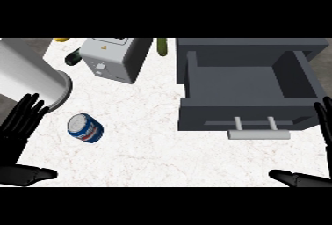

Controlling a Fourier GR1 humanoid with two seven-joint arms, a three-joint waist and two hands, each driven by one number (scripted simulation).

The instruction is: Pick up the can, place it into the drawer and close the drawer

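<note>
The left hand [23, 123] is seen open, fingers straight and spread, nothing held, resting just left of the can [85, 128]. The right hand [322, 121] is seen at the view's right edge, far right of the can, fingers straight, thumb low, also empty.

Nothing of the task is judged done. The can is left standing upright on the marble counter [168, 154], blue-and-white label and silver top visible, untouched by either hand. The drawer [246, 94] is found well right of the can, already pulled open, its grey inside bare, its bar handle [258, 134] facing the robot. Pick-up, placing and closing are all judged still to do.

Room: bare counter is seen between the can and the drawer front, so a sideways carry is judged unobstructed. Up and left of the can a large white cylinder [32, 74] is noted, close by; its rim is judged a likely snag for the left hand's approach. Above the can a white-grey boxed appliance [113, 59] stands, well apart. Further up from the can, a green item [161, 46] and a yellow one [61, 39] are only partly seen; what they are cannot be told. The drawer's front wall is judged the edge to be cleared when the can is lowered in.
</note>
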